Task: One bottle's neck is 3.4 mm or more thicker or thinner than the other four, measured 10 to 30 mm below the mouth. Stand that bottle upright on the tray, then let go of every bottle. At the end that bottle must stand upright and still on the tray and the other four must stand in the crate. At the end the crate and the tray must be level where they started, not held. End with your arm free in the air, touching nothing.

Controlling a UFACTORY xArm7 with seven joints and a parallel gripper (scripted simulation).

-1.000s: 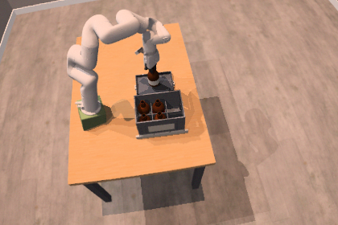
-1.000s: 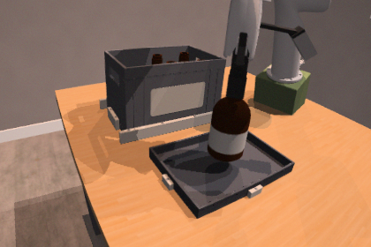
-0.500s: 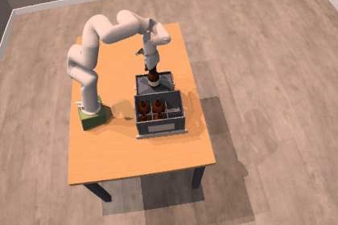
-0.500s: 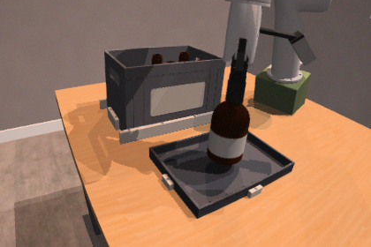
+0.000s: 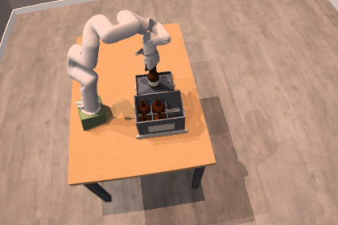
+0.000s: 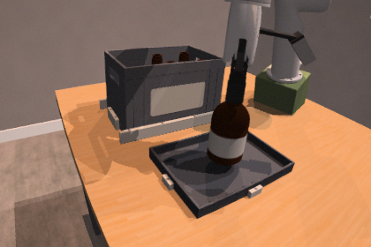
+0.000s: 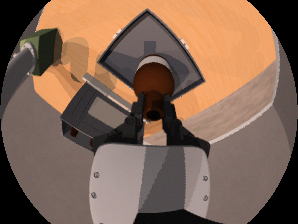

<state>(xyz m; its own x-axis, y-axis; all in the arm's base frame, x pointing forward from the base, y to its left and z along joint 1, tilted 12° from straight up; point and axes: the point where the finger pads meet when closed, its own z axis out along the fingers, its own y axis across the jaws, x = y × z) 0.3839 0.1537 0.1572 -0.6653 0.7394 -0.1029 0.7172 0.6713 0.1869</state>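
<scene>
My gripper (image 6: 238, 67) is shut on the neck of a brown bottle (image 6: 228, 132) with a white label. The bottle hangs upright just above the dark tray (image 6: 220, 168), its base close to the tray floor; I cannot tell whether it touches. In the wrist view the bottle mouth (image 7: 153, 104) sits between my fingers with the tray (image 7: 150, 52) below. In the top view the held bottle (image 5: 153, 78) is over the tray. The grey crate (image 5: 159, 114) holds several brown bottles (image 5: 150, 109); the crate also shows in the exterior view (image 6: 163, 87).
The green robot base block (image 5: 93, 116) stands on the table's left side; it also shows behind the tray in the exterior view (image 6: 282, 93). The crate sits next to the tray, towards the table's front edge. The table edge lies right of both.
</scene>
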